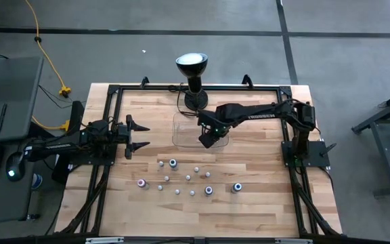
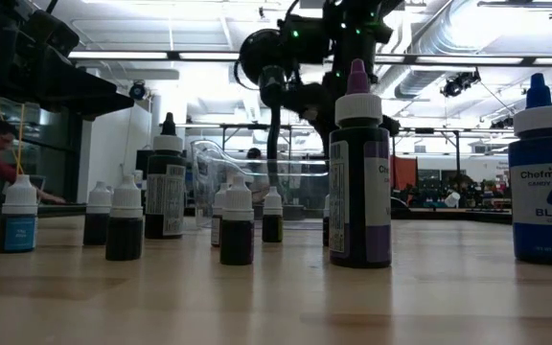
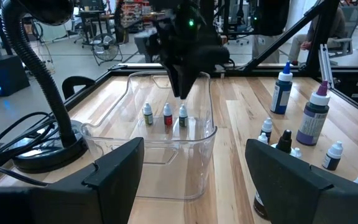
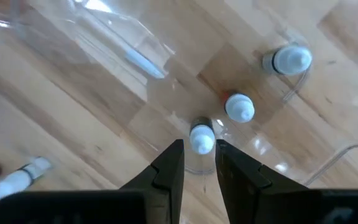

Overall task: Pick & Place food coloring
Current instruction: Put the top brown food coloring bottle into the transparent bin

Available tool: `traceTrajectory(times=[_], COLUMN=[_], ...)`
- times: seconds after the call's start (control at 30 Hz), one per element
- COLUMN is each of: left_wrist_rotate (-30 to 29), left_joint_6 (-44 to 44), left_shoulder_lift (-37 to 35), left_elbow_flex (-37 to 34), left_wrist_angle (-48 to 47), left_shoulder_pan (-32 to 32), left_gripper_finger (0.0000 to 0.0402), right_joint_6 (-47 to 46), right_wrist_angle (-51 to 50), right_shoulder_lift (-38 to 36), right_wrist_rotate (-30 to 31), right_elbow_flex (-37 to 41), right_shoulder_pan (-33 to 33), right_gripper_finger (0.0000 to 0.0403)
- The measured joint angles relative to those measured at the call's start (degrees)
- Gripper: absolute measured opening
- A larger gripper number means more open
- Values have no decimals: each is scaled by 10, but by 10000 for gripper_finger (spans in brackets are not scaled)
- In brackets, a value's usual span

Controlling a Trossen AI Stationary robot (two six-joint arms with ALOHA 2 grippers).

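The right tool (image 4: 198, 163) hangs over the clear tray (image 3: 166, 168) with its fingers slightly parted around a bottle (image 4: 201, 137) standing beside two others, apparently a release; next it should lift clear and fetch another from the surface (image 1: 263, 203).

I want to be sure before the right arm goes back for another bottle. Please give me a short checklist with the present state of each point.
1. Right claw is over the clear tray: ok.
2. Fingers are parted around the small bottle under them: ok, a narrow gap shows.
3. That bottle is fully free of the fingers: cannot tell.
4. Three small bottles stand upright in the tray, among them the red-necked one: ok.
5. Left claw waits open at the table's left side, away from the tray: ok.
6. More bottles wait on the table, such as the pink one: ok.
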State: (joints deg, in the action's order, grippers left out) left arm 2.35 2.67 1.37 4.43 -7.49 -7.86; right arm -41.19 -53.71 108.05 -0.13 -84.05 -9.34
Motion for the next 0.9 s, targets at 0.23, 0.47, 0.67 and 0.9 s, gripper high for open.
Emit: traceTrajectory(times=[0.23,0.47,0.67,0.9], left_wrist_rotate=[0,0,0,0], left_joint_6=[0,0,0,0], left_shoulder_lift=[0,0,0,0], left_elbow_flex=[0,0,0,0], left_wrist_angle=[0,0,0,0], left_shoulder_pan=[0,0,0,0], left_gripper_finger=[278,278,278,278], right_joint_6=[54,52,18,-14], right_wrist_angle=[-84,-173,-208,-213], right_shoulder_lift=[0,0,0,0], right_wrist_rotate=[24,42,28,-19], right_elbow_flex=[-97,-209,-244,-215], right_shoulder_pan=[15,63,124,178], right_gripper_finger=[83,83,83,83])
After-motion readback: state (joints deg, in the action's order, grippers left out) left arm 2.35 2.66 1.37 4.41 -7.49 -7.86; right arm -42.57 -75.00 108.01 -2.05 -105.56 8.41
